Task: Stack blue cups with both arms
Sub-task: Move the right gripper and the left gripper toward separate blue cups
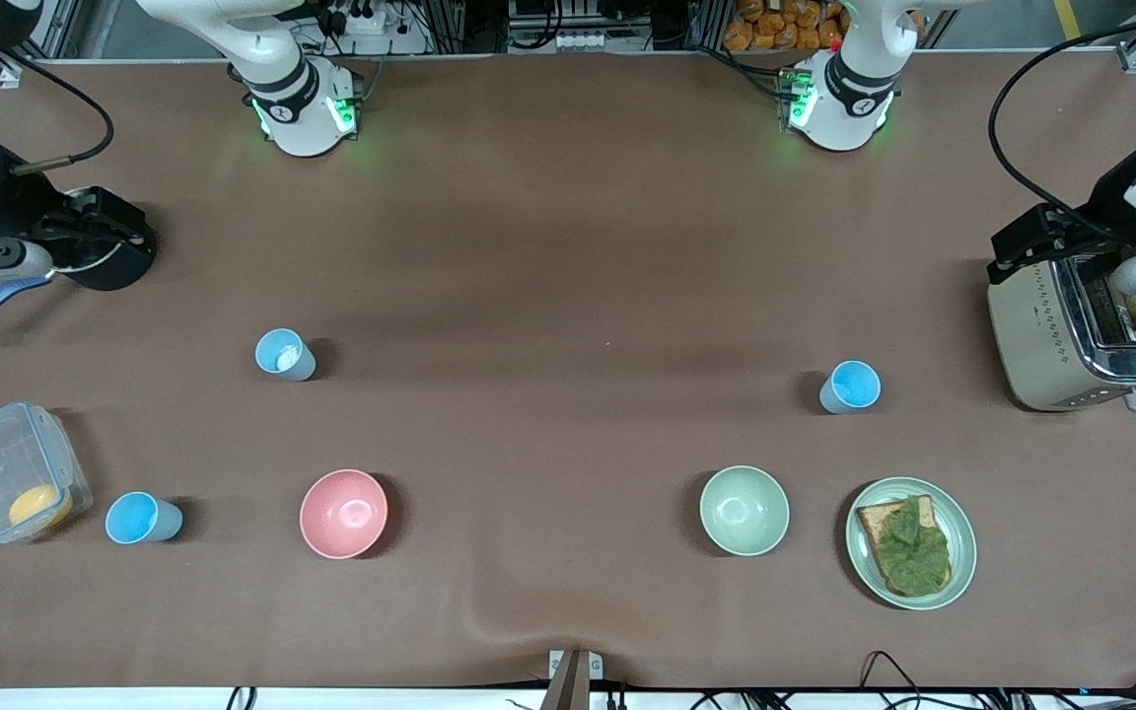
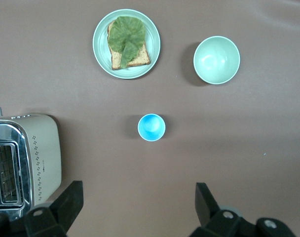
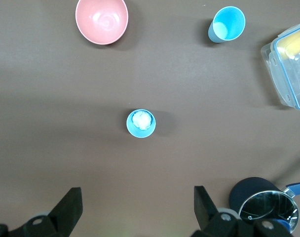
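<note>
On the table, 3 upright light-blue cups (image 1: 285, 354)

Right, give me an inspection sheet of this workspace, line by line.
Surface: brown table cover, rippled at the edge nearest the front camera.
Job's things: three blue cups, all apart and upright: one holding something white, one beside the clear box, one near the toaster. None stacked.
Clutter: pink bowl, pale green bowl, plate with toast and a leaf, toaster, clear box holding something yellow, saucepan.
Grippers: left pincer open over the toaster-side cup; right pincer open over the white-filled cup.
Cables: black cables at the table's ends.
Surroundings: metal framing by the arm bases.
</note>
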`<state>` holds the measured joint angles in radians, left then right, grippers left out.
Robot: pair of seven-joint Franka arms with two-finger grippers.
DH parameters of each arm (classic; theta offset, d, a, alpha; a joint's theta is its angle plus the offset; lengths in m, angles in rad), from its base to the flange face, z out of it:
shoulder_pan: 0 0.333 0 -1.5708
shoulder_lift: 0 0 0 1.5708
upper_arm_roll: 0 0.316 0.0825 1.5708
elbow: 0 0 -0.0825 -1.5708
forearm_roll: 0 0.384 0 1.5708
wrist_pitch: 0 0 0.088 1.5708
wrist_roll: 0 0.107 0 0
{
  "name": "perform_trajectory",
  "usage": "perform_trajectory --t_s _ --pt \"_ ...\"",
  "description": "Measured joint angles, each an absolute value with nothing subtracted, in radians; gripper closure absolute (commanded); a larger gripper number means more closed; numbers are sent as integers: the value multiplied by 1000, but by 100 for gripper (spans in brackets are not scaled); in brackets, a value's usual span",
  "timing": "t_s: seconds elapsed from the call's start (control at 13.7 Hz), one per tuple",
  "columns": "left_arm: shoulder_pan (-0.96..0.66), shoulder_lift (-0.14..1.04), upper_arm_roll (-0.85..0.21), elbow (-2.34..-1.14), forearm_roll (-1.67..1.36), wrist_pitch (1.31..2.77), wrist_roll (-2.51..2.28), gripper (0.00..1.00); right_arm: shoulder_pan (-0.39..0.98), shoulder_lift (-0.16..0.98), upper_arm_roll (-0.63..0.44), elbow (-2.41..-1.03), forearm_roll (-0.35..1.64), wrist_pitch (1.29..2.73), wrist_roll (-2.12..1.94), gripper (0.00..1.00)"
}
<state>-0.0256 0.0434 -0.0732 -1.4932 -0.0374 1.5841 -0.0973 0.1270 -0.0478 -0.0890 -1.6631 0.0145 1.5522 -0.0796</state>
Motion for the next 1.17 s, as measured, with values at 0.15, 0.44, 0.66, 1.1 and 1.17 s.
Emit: perform_trajectory --t_s 0.15,0.44,0.66,1.1,1.17 --pt "-27 43 -76 -1493 -37 1581 -94 0 126 -51 -89 -1663 15 1548 -80 0" --pt "-28 43 -78 -1493 -37 1578 -73 0 125 -52 -89 -1666 15 1547 -79 0" --pt "-30 43 -78 -1493 -37 1576 -73 0 125 -52 -88 -1666 15 1547 -79 0" --pt "-25 79 -74 -1505 -37 1567 -73 0 122 -52 -90 -1668 30 1546 -79 0" --pt "-25 105 -74 -1509 -37 1567 -73 0 122 -52 -91 -1669 32 1546 -79 0"
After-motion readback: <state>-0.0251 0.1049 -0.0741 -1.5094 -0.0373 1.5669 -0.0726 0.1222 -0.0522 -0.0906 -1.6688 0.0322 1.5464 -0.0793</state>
